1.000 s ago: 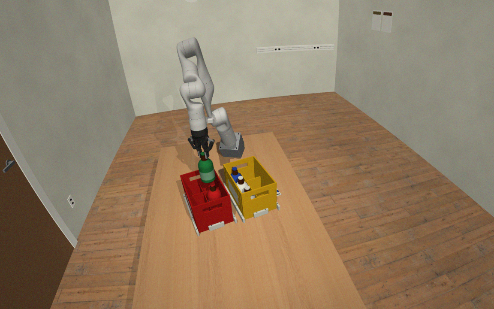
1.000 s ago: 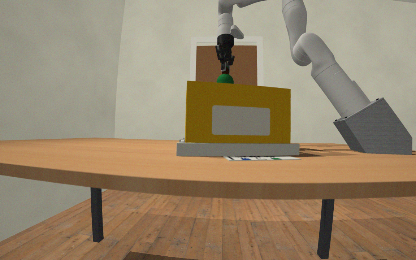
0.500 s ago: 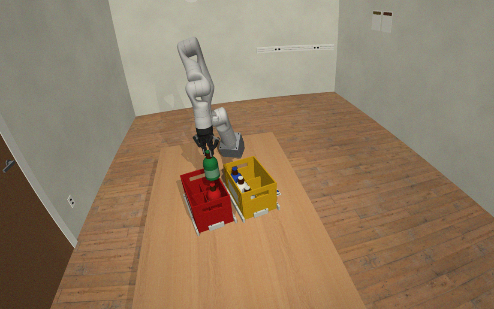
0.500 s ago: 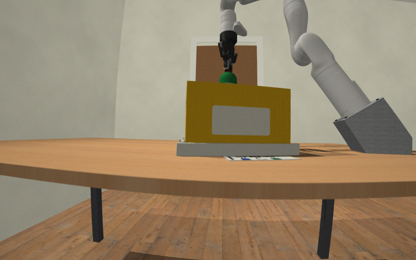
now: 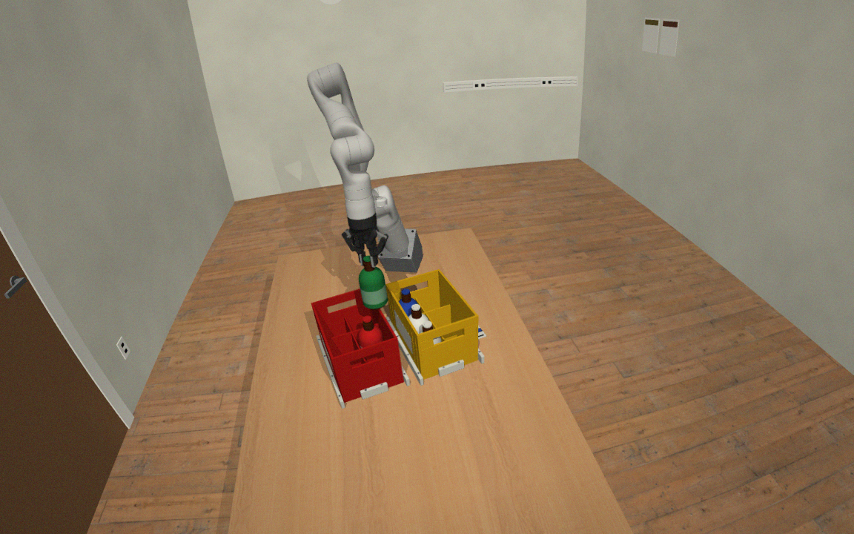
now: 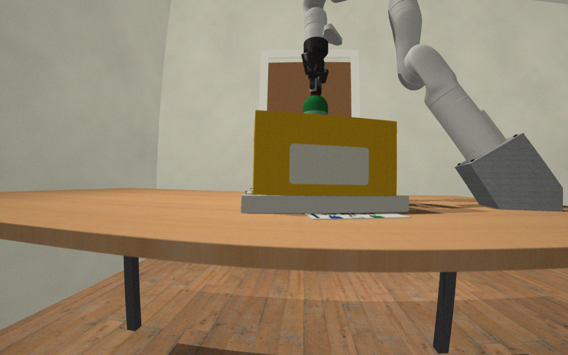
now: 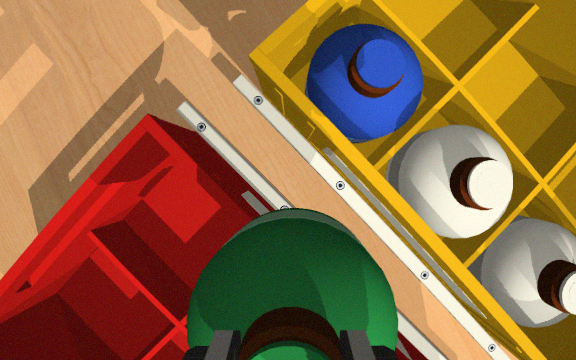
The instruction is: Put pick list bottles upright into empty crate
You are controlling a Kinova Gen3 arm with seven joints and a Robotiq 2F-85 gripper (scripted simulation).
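Observation:
My gripper is shut on the neck of a green bottle. The bottle hangs upright, above the side of the red crate that faces the yellow crate. A red bottle stands in the red crate. A blue bottle and two white bottles stand in one row of the yellow crate; its other visible cells are empty. The pick list shows blue, pale and green patches; its counts are unreadable.
White rails edge both crates, with a narrow gap between the crates. The crate walls and thin dividers stand up around the cells. The robot base is behind the crates in the top view.

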